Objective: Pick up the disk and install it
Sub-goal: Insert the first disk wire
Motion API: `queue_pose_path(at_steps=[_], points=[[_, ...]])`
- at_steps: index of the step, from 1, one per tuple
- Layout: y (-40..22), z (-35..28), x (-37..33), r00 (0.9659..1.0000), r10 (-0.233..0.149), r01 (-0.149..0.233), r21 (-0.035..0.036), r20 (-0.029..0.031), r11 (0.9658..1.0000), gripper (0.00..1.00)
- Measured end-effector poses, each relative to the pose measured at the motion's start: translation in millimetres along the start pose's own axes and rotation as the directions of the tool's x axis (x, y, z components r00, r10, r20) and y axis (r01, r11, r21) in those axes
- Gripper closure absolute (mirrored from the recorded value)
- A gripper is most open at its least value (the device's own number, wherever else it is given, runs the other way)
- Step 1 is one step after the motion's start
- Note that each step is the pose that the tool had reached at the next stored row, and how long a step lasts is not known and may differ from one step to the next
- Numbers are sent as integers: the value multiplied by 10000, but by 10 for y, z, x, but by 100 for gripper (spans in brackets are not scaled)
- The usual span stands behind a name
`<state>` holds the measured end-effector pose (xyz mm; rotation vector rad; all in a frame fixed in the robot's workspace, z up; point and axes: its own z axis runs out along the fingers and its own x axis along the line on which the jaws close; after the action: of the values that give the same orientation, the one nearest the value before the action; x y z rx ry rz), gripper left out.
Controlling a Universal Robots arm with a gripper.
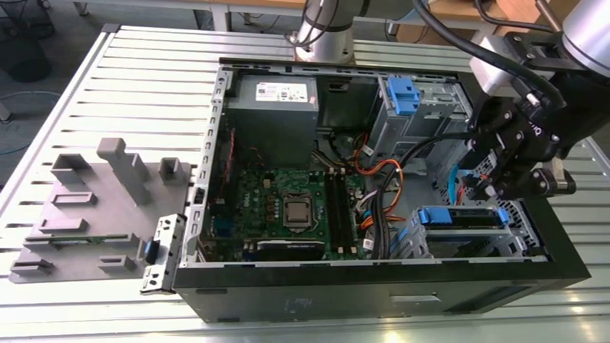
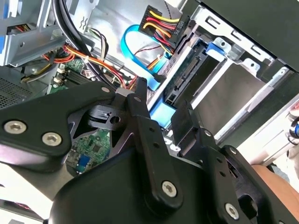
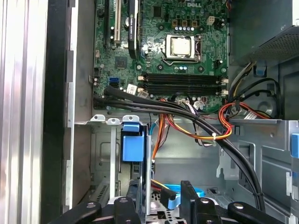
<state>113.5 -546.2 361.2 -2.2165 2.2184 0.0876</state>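
One relation matters here: the disk [image 1: 473,218] lies directly under the gripper [image 1: 496,187], low in the lower right of the exterior view. It stands on edge in the drive cage [image 1: 476,244] at the corner of the open computer case [image 1: 381,293]. Its long axis runs across the frame, from the exterior view's left to its right. Its blue handle [image 1: 441,214] is on the end that faces the motherboard [image 1: 296,207].

The gripper hangs above the far half of the disk, up and toward the exterior view's right of that handle. The arm reaches in from the upper right corner.

Now the jaws. In both wrist views they stand apart, two black fingers [image 3: 189,198] with daylight between them. I see nothing clamped. In the second wrist view the gripper [image 2: 161,106] looks past its tips at the disk [image 2: 187,79], connector edge showing, with a blue data cable [image 2: 133,46] looping close by. In the first wrist view the blue handle [image 3: 132,142] stands between the gripper [image 3: 161,196] and the motherboard [image 3: 177,46], with black cables [image 3: 187,114] crossing over.

By my judgement the disk is seated, or very nearly. Whether the fingertips touch it, I can't tell.

Over on the exterior view's left, the grey fixture [image 1: 86,214] rests on the slotted table [image 1: 143,71], right beside the case.
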Motion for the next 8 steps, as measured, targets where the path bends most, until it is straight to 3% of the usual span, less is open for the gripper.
queue_pose_path(at_steps=[8], points=[[-19,32,-19,10000,0,0,0,-4,10000,52]])
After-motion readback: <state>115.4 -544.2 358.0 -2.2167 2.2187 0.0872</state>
